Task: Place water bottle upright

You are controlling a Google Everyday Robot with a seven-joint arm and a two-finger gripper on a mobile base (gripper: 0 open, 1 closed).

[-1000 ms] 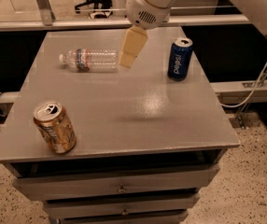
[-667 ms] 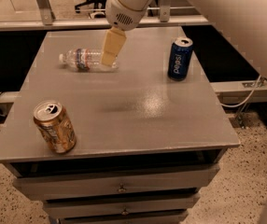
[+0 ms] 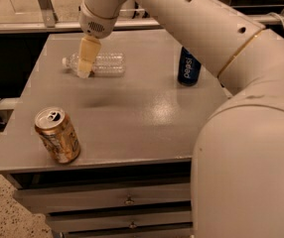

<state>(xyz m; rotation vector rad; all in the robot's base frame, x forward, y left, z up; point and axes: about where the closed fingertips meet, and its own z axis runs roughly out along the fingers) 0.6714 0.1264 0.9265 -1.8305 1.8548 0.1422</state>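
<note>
The water bottle (image 3: 102, 63), clear ribbed plastic with a white cap at its left end, lies on its side at the far left of the grey table (image 3: 132, 113). My gripper (image 3: 86, 63) hangs from the white arm and points down over the bottle's neck end. Its pale fingers (image 3: 87, 53) cover part of the bottle near the cap. I cannot tell whether it touches the bottle.
A blue Pepsi can (image 3: 188, 66) stands at the far right, partly behind my arm. A gold can (image 3: 57, 135) stands near the front left edge. My large white arm fills the right side of the view. Drawers sit below the tabletop.
My gripper has moved left along the bottle, from its right end to its cap end. The arm now fills much more of the view. The bottle and cans have not moved.
</note>
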